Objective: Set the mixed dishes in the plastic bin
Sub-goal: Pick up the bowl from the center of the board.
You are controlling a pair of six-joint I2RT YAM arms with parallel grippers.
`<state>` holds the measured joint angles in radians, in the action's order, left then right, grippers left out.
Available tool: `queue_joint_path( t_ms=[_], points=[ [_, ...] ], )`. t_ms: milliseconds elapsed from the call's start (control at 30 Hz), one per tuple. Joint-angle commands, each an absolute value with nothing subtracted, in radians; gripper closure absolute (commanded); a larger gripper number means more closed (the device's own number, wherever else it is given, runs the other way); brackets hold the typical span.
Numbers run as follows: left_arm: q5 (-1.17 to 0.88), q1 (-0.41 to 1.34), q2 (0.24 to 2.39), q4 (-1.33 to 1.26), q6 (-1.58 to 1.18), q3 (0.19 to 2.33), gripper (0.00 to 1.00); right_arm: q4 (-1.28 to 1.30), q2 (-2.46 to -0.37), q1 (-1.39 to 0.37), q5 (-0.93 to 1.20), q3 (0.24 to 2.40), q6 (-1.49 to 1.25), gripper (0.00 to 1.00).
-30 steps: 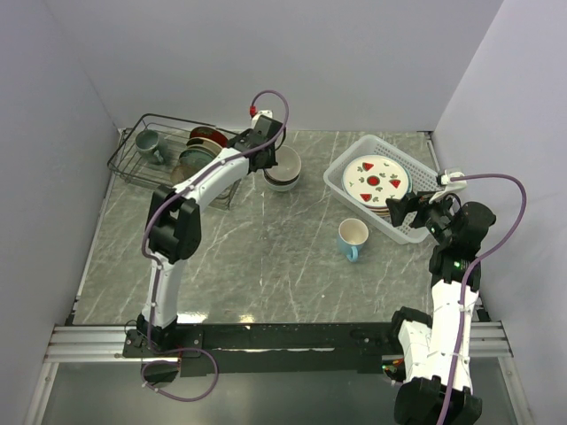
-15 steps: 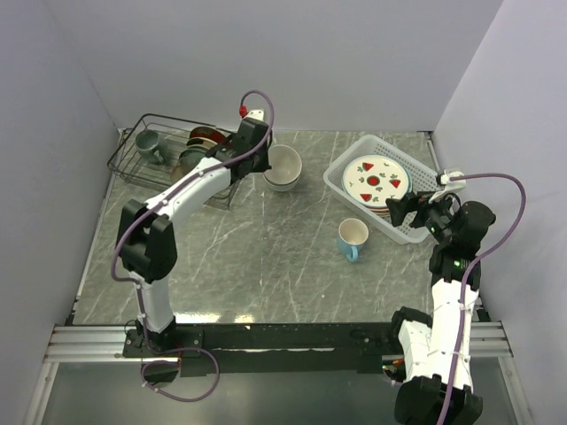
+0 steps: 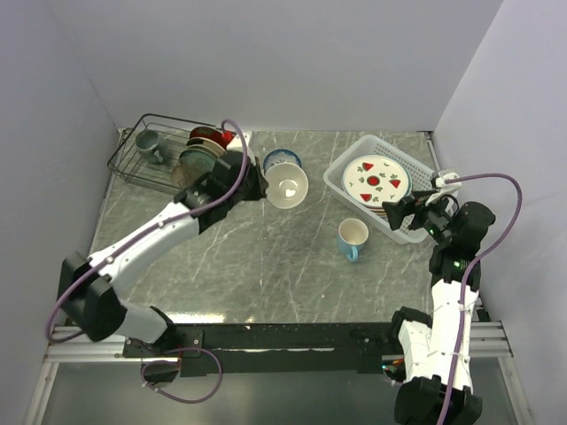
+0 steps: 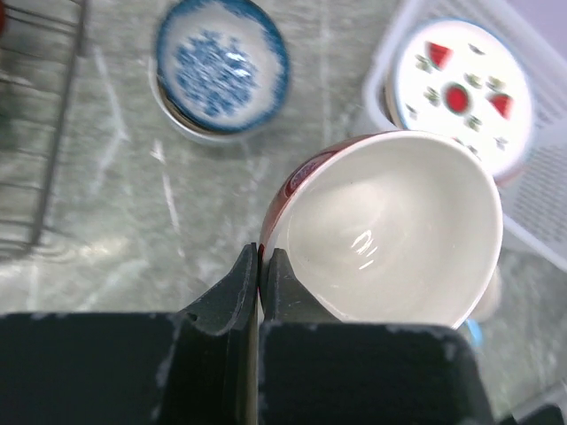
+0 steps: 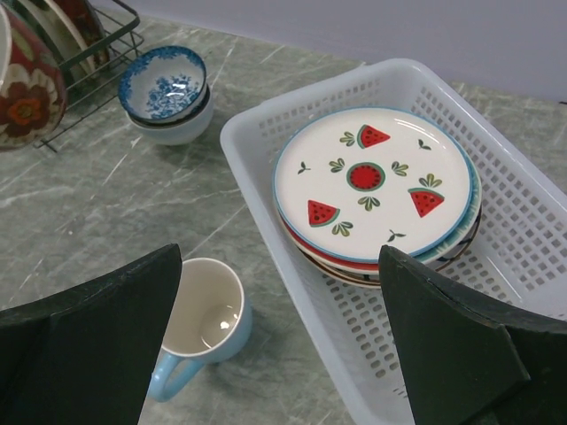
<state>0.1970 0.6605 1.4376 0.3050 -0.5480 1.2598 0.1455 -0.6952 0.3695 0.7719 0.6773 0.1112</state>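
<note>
The left gripper [image 4: 259, 266] is closed on the rim of the cream bowl [image 4: 390, 239], glossy inside and red-brown outside. Within the last second the bowl has been lifted off its stack and carried toward the surface's middle, uncovering the blue-patterned bowl [image 4: 221, 66] near the far edge. Transfer to the plastic bin [image 5: 549, 239], a white lattice basket at the far right corner holding stacked plates [image 5: 372, 181], is judged begun. The right gripper [image 3: 395, 211] is held wide open and empty beside the bin.

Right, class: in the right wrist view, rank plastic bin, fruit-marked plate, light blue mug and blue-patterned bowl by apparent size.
1. plastic bin
2. fruit-marked plate
3. light blue mug and blue-patterned bowl: look alike; mug sits nearer, so unranked.
</note>
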Motion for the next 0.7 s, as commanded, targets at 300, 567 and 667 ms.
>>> queue_joint_path(
  t_ms=[300,567,667],
  points=[
    [0.481,0.98,1.187,0.008,-0.765,0.999,0.99,0.435,-0.707,0.374,0.953,0.771,0.345,0.0],
    [0.719,1.161,1.242,-0.08,-0.836,0.983,0.99,0.715,-0.664,0.374,0.98,0.87,0.534,0.0],
    [0.774,1.21,1.299,-0.087,-0.847,1.017,0.99,0.759,-0.66,0.373,0.988,0.894,0.548,0.0]
  ],
)
